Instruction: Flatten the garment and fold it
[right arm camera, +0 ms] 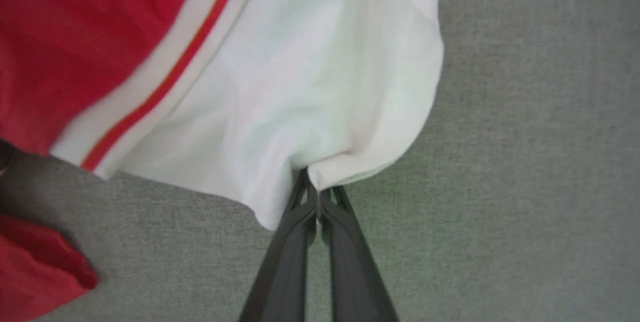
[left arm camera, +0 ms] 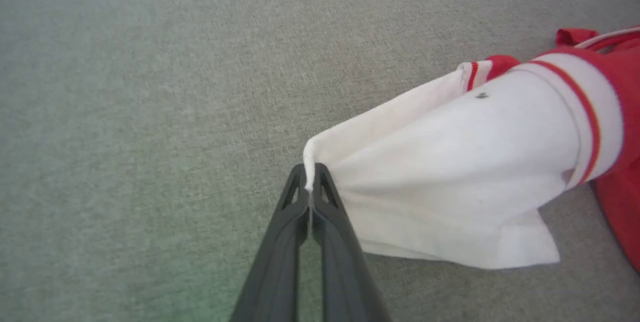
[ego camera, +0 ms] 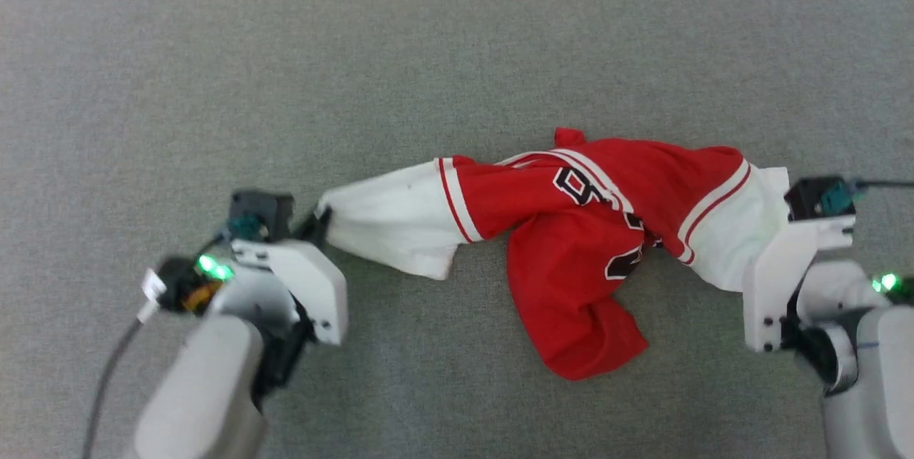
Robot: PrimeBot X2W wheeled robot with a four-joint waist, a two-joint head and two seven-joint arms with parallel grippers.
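On the left, the left gripper (left arm camera: 311, 182) has its jaws pressed together on the tip of a white sleeve (ego camera: 385, 227), pinching a small fold of cloth. That sleeve is pulled out to a point at the jaws. In the middle, the garment (ego camera: 571, 259) lies crumpled on the grey surface (ego camera: 457, 52). Its red body is bunched up, its black letters (ego camera: 575, 184) are twisted in the folds, and one red flap lies nearer the robot. On the right, the right gripper (right arm camera: 319, 193) has its jaws squeezed together on the edge of the other white sleeve (right arm camera: 310, 86), not far from its red stripe (right arm camera: 165, 81).
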